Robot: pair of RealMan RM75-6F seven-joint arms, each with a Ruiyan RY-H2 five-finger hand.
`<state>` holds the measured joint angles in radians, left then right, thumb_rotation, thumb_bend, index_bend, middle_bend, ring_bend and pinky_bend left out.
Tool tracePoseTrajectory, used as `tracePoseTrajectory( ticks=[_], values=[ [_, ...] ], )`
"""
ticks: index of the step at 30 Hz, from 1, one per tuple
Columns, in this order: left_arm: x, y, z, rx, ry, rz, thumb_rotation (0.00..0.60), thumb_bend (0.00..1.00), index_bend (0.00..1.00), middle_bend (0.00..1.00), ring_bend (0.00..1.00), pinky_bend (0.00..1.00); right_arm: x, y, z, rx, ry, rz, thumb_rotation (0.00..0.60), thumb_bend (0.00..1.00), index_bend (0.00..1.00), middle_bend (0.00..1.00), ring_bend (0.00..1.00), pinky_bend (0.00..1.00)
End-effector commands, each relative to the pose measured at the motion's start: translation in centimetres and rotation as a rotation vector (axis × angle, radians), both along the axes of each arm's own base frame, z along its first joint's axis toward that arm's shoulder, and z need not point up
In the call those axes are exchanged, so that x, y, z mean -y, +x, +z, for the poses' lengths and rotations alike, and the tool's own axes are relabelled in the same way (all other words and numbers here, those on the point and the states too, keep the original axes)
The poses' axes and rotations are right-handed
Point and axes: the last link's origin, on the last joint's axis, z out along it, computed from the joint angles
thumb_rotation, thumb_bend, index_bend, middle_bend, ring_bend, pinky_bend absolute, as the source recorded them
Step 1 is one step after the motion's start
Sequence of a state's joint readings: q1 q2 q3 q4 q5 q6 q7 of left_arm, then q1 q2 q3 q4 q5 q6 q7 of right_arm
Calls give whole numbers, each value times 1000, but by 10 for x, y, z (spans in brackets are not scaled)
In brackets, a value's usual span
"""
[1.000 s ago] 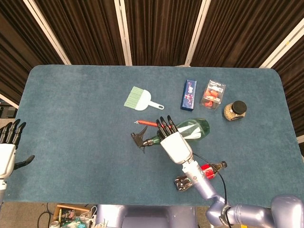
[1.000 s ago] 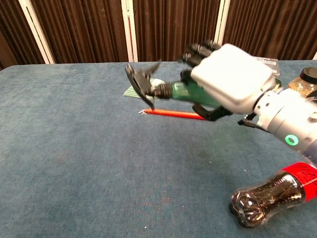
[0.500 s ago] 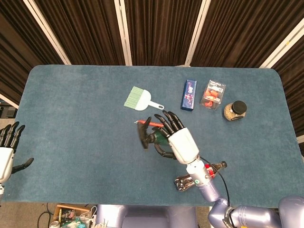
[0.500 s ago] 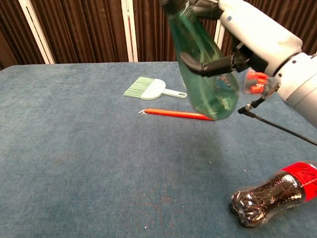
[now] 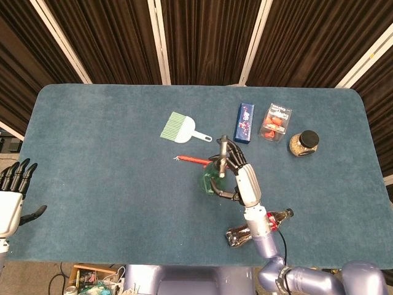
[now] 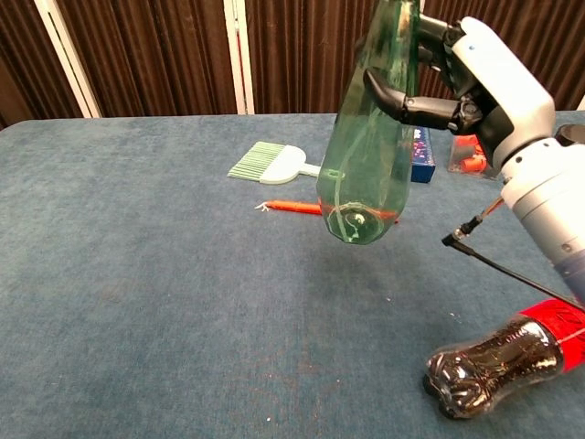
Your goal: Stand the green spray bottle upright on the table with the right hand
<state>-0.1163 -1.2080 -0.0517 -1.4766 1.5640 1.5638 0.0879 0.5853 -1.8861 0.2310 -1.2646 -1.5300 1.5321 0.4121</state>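
Bottle reorientation in progress
The right hand (image 6: 466, 87) is gripping the green spray bottle (image 6: 366, 155), now swung from horizontal to near-upright, base hanging above the table (image 6: 137, 274); lowering remains.

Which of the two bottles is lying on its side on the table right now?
The dark cola bottle with the red label, near the table's front edge. The green spray bottle is held off the table by the right hand.

Your head view looks almost straight down from high up, taking in the whole blue surface (image 5: 92, 153) with the curtains along its far edge. Your chest view sits low at the near edge, facing forward across the surface (image 6: 137, 302), much closer in. Both share the green brush (image 5: 178, 127) (image 6: 271, 163), red pen (image 5: 193, 160) (image 6: 297, 207) and cola bottle (image 5: 245, 233) (image 6: 498, 366).
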Motion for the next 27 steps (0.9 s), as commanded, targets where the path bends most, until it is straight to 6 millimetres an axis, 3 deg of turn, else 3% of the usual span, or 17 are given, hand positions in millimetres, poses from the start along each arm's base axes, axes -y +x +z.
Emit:
tracePoseTrajectory(
  ticks=[1,7,27],
  values=[
    [1,0,0,4,-3,3,600,25,0,0,0,100,7,-9,0,69,-38,-49,600,525,943,115,0,70],
    [0,-1,1,5,-5,8,600,25,0,0,0,100,6,-28,-8,80,-72,-76,600,527,939,110,0,51],
    [-2,-2,-1,3,-14,20,600,25,0,0,0,100,3,-54,-33,51,-65,-110,600,540,937,107,0,15]
  ],
)
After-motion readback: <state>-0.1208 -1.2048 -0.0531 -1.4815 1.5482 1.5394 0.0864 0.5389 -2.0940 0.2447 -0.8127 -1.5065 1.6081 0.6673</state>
